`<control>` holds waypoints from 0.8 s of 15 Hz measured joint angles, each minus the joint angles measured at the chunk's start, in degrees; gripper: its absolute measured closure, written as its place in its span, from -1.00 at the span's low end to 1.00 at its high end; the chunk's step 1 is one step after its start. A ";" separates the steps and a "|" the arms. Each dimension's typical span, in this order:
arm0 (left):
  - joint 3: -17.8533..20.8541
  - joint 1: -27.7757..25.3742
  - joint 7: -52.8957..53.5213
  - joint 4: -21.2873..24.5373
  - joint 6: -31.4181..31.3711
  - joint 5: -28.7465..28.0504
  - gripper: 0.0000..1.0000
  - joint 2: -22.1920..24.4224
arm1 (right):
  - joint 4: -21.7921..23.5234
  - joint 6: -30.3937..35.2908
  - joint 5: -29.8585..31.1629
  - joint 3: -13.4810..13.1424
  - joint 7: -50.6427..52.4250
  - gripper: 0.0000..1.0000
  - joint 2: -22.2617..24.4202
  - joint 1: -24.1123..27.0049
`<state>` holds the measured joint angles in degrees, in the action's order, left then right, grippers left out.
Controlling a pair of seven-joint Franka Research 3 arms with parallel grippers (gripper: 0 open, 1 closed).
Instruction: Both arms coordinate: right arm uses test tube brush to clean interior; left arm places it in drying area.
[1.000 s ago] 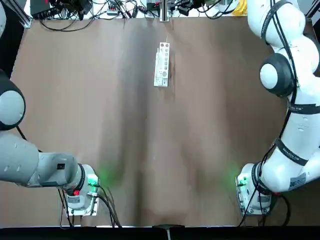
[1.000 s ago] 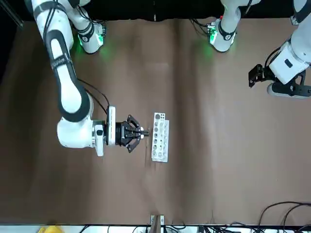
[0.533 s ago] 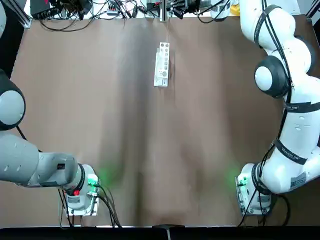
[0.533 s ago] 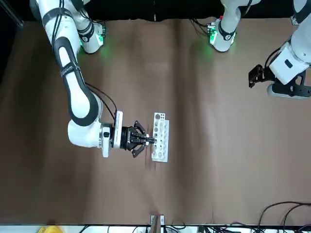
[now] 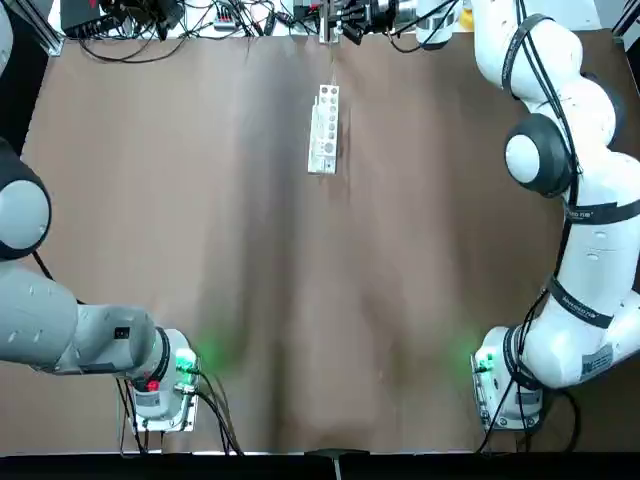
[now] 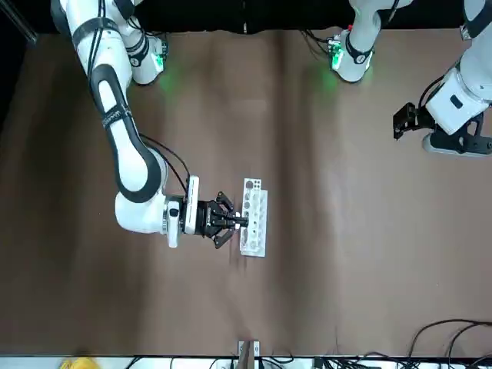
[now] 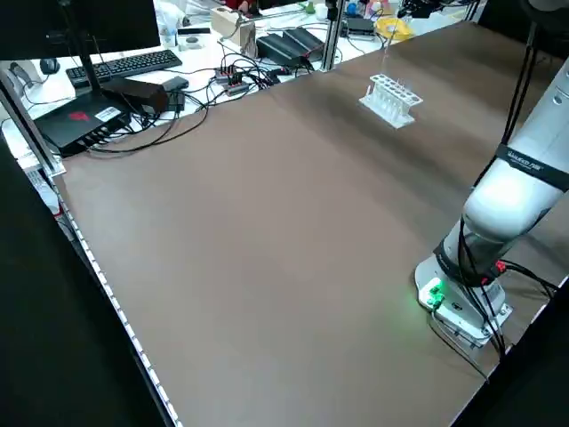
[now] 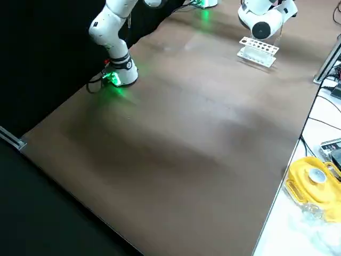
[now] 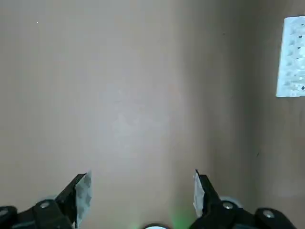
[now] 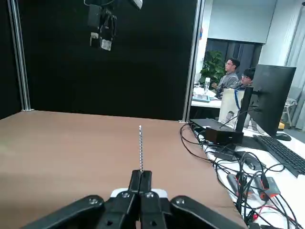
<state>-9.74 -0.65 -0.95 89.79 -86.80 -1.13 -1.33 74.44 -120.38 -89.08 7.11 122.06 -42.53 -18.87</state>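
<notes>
From overhead, the right arm [image 5: 575, 190] is reaching along the right edge of the brown worktop [image 5: 200, 220] to its far end, where its gripper [image 5: 345, 14] is sitting just beyond the white rack [image 5: 324, 130]. The left arm [image 5: 60, 330] is staying folded at the near left corner.

Facing the robot, the right gripper [image 6: 234, 222] is lying level and pointing at the rack [image 6: 253, 217], its fingers pressed together right beside the rack's side. The left gripper [image 6: 406, 121] is hanging well apart over bare worktop at the picture's right.

In the left side view, the rack [image 7: 392, 99] is standing at the far end, with the thin test tube brush [image 7: 388, 55] rising above it.

In the right side view, the right arm [image 8: 262, 18] is leaning over the rack [image 8: 258, 52].

In the left wrist view, the left arm's fingers [image 9: 83, 191] are standing wide apart over empty worktop, the rack [image 9: 292, 57] showing far off.

In the right wrist view, the fingers [image 10: 136, 181] are clamping the test tube brush [image 10: 140, 148], which is sticking straight out from their tips. People [image 10: 238, 71] are sitting at desks in the background.
</notes>
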 joint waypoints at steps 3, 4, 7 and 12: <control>0.01 -0.04 0.00 0.00 0.00 0.00 -1.00 -0.04 | 0.00 0.03 -0.02 -0.03 0.01 0.96 0.00 0.35; 0.01 -0.04 0.00 0.00 0.00 0.00 -1.00 -0.05 | 0.00 0.06 -0.02 -0.03 0.01 0.96 0.00 0.38; 0.01 -0.04 0.00 0.00 0.00 0.00 -1.00 -0.06 | 0.31 0.14 -0.02 0.00 0.02 0.96 -0.01 0.31; 0.01 -0.05 0.00 0.00 -0.02 0.00 -1.00 -0.06 | 0.46 0.23 -0.02 0.01 0.01 0.96 -0.01 0.22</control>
<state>-9.72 -0.70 -0.95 89.79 -86.83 -1.13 -1.40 74.90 -120.14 -89.10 7.12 122.07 -42.54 -18.65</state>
